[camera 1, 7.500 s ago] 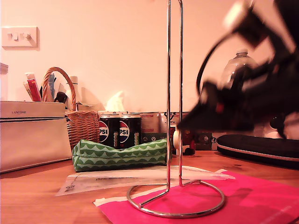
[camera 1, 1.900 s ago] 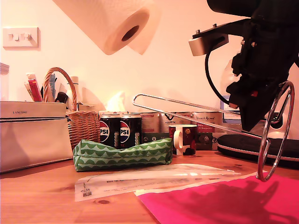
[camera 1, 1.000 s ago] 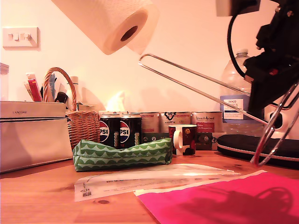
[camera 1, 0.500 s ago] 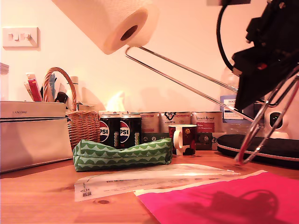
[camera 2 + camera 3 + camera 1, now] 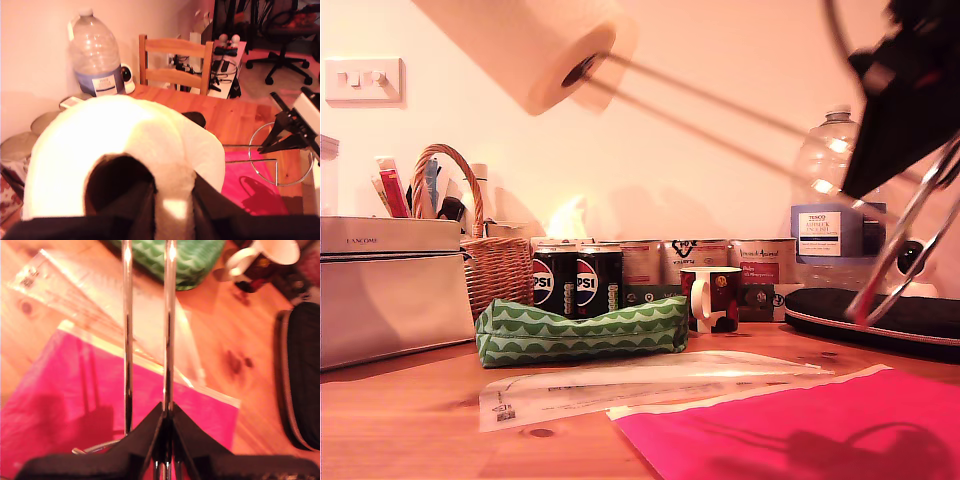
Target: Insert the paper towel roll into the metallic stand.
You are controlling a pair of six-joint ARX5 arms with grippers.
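Note:
The paper towel roll [image 5: 535, 50] hangs tilted high at the exterior view's left, its core mouth facing the exterior view's right. In the first wrist view the paper towel roll [image 5: 125, 145] fills the frame, with my first gripper [image 5: 167, 202] shut on its wall. The metallic stand [image 5: 740, 125] is held slanted in the air and motion-blurred, its looped tip at the core mouth and its ring base [image 5: 910, 250] at the exterior view's right. My second gripper [image 5: 910, 95] holds it; in the second wrist view my second gripper [image 5: 166, 432] is shut on one of the stand's rods [image 5: 170, 315].
On the wooden table lie a pink sheet [image 5: 800, 430], a clear plastic sleeve [image 5: 620, 385] and a green pouch [image 5: 580, 330]. Behind stand Pepsi cans [image 5: 575, 280], a mug [image 5: 712, 298], a wicker basket [image 5: 490, 265], a water bottle [image 5: 830, 190] and a black case [image 5: 880, 315].
The stand has swung upward, and its looped tip has gone from just below the roll to the core mouth. The roll has shifted slightly toward the exterior view's left.

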